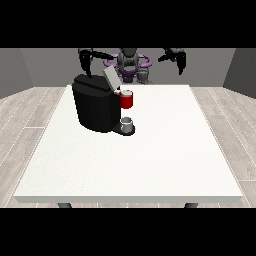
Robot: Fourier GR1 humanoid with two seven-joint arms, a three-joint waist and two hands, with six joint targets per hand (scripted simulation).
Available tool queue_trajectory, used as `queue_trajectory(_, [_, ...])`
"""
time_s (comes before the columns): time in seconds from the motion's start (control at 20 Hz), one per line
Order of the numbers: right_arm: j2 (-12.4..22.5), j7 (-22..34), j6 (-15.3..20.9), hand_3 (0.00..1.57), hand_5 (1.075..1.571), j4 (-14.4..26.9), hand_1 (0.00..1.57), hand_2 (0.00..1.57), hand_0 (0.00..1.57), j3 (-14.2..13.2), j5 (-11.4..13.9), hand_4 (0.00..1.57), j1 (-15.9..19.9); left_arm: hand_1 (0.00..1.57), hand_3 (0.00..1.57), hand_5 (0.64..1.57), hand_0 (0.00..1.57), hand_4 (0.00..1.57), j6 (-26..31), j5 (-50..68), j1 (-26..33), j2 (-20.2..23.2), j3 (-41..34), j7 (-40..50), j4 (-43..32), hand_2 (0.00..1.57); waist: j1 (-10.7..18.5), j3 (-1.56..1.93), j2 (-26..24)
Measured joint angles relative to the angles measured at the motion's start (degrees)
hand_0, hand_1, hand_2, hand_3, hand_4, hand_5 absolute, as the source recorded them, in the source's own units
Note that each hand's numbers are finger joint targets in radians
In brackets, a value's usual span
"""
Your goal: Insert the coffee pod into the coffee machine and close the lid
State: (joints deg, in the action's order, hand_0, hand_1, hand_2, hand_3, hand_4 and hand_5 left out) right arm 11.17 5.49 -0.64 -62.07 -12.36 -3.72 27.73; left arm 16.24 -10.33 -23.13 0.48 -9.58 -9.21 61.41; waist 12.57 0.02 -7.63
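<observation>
Coffee machine (95, 107), black and bulky, stands at the upper left of the white table (150, 165), its grey lid (110, 78) tilted up and open. A red thing at the machine (127, 99) sits at its front, right of the body. Below that, on the machine's low base, rests a small grey thing (127, 123); I cannot tell whether it is the pod. My hand at the view's left (86, 61) hangs raised above the machine, touching nothing, and my hand at the view's right (179, 59) hangs in the air at the upper right, well apart from the machine. How either hand's digits lie I cannot tell.
</observation>
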Motion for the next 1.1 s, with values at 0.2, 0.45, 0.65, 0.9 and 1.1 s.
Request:
queue_trajectory(0.2, [-0.50, -0.08, 0.41, 0.00, 1.571, 1.30, 0.00, 0.00, 0.00, 1.04, 0.46, 0.00, 2.78, 0.00, 0.00, 1.571, 0.00, 0.37, -0.02, 0.98, 3.11, 0.80, 0.79, -0.10, 4.87, 0.00, -0.61, 0.00, 2.61])
queue_trajectory(0.45, [-0.83, -1.05, -0.45, 0.00, 1.571, 3.16, 0.00, 0.00, 0.00, 2.54, 1.08, 0.00, 4.94, 0.00, 0.00, 1.571, 0.00, 0.36, -0.32, 2.70, 5.27, 0.74, 1.66, 3.20, 11.62, 0.00, -1.11, 0.00, 4.32])
queue_trajectory(0.65, [-1.15, -1.96, -0.78, 0.00, 1.571, 3.86, 0.00, 0.00, 0.00, 3.52, 1.58, 0.07, 6.89, 0.00, 0.00, 1.571, 0.00, 0.38, -0.09, 3.93, 7.38, 2.10, 1.40, 3.68, 15.23, 0.00, -1.88, -0.06, 6.04])
queue_trajectory(0.9, [-1.16, -1.51, -1.56, 0.00, 1.571, 4.62, 0.00, 0.00, 0.00, 4.38, 1.78, 0.20, 10.01, 0.00, 0.00, 1.571, 0.00, 0.32, -1.13, 4.61, 8.38, 3.12, 1.00, 4.26, 17.74, 0.00, -3.09, -0.02, 7.88])
queue_trajectory(1.1, [-0.84, -2.75, -0.91, 0.00, 1.571, 5.68, 0.00, 0.00, 0.00, 4.75, 2.93, 0.21, 12.52, 0.00, 0.00, 1.571, 0.00, 0.35, -1.84, 4.45, 8.06, 3.92, 1.14, 4.61, 19.21, 0.00, -3.04, -0.02, 9.72])
